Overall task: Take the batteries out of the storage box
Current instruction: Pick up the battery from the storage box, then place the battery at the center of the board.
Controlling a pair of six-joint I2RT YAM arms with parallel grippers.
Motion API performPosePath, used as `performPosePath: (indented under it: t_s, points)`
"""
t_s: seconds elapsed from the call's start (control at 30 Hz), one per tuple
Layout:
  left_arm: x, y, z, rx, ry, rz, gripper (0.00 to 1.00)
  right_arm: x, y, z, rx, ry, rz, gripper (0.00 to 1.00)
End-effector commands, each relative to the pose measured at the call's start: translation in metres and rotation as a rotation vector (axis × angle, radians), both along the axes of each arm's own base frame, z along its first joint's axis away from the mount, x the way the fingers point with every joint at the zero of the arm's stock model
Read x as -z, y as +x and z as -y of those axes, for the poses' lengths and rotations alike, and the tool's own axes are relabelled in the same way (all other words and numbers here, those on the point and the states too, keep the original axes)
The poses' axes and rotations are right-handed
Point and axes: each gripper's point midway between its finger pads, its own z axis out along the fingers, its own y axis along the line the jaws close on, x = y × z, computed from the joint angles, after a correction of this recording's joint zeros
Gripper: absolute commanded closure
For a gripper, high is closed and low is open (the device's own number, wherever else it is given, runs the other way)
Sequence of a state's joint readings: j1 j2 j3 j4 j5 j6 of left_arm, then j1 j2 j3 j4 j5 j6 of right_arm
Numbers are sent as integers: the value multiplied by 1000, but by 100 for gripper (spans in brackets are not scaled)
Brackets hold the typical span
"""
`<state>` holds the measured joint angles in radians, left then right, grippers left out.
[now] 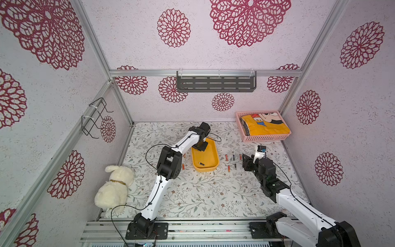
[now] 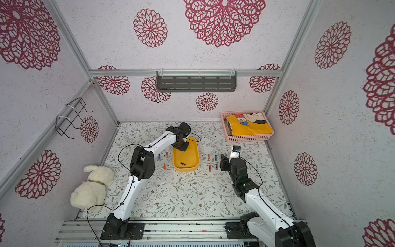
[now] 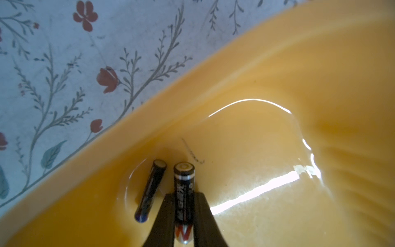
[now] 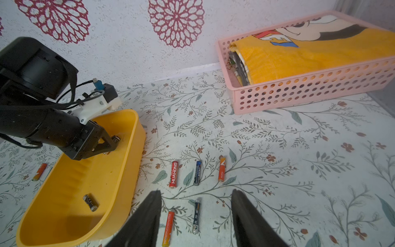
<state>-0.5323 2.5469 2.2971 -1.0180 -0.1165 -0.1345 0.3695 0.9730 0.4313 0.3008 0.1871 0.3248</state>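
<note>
Black right pincer (image 4: 196, 191) released, above counter (image 1: 192, 192) | five batteries (image 4: 197, 173) lying on counter right of storage box (image 1: 210, 154) | black battery (image 1: 201, 164) at box's near end | left pincer (image 3: 184, 194) clenched on held battery (image 3: 184, 179) at far end, blue-black battery (image 3: 150, 190) just beside.

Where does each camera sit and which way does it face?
Top views: high above the table's near edge, looking down toward the back wall; left arm, right arm, storage box.
Left wrist: on the left arm, looking into the box; left gripper shut on black battery, dark battery beside it.
Right wrist: on the right arm, facing the back wall over loose batteries and pink basket; open right gripper shows.
Shared: both wrist views show the box and left gripper.
</note>
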Motion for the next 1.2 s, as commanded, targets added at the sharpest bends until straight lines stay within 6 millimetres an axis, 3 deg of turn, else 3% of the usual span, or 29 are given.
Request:
performPosePath:
  t_s: [0.0,0.13,0.23,0.3,0.47,0.63,0.93,1.17]
  points:
    - [-81,2,10,-82,-126,109,100,-28,5,-5,-7,36,72,42]
    - [-131,-4,-6,-195,-189,170,100,-37,8,-19,-43,35,86,41]
    - [-147,-16,-38,-305,-198,176,100,-41,13,-38,-89,16,82,41]
    - [-144,-30,-62,-380,-199,144,100,-43,14,-56,-133,-7,80,41]
    - [-120,-80,-114,-501,-145,80,100,-38,23,-107,-259,-47,29,40]
    - [-81,-122,-134,-564,-123,-5,100,-33,37,-143,-342,5,-49,41]
    - [-17,-145,-140,-607,-91,-94,100,-30,53,-163,-346,-26,-111,40]
    - [5,-138,-147,-588,-35,-93,98,-16,57,-175,-358,-46,-207,41]
